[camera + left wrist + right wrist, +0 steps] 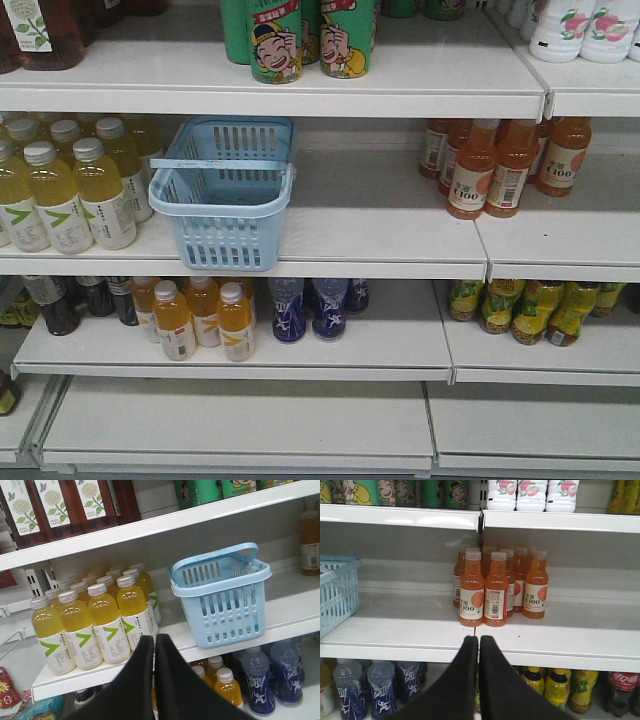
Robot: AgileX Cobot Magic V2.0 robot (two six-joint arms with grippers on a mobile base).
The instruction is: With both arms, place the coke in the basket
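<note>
Left gripper (154, 639), left wrist view: one, black, its two fingers pressed together with only a thin seam between them, holding nothing. Beyond it I log one light blue basket (220, 610) on the middle shelf (290, 612), its front at the shelf lip and its handle folded down over the rim. Just left of it stand the yellow drink bottles (107, 622), four in the front row with more rows behind. Above them are three brown bottles (55, 507) with flower labels. Below the basket are at least three blue bottles (272, 680).

Right wrist view: right gripper (479, 639), one, fingers likewise closed against each other and empty. One corner of the basket shows at the left edge. At centre is a cluster of orange bottles (485, 590), two in front; I cannot count those behind. Three white bottles (530, 492) stand on the top shelf. One red-labelled cola bottle (622, 687) sits at lower right.

Front view: one basket, empty, on the middle shelf between the yellow bottles and the orange bottles, near the former and well apart from the latter. Two green cartoon cans (310, 40) face me above it.
</note>
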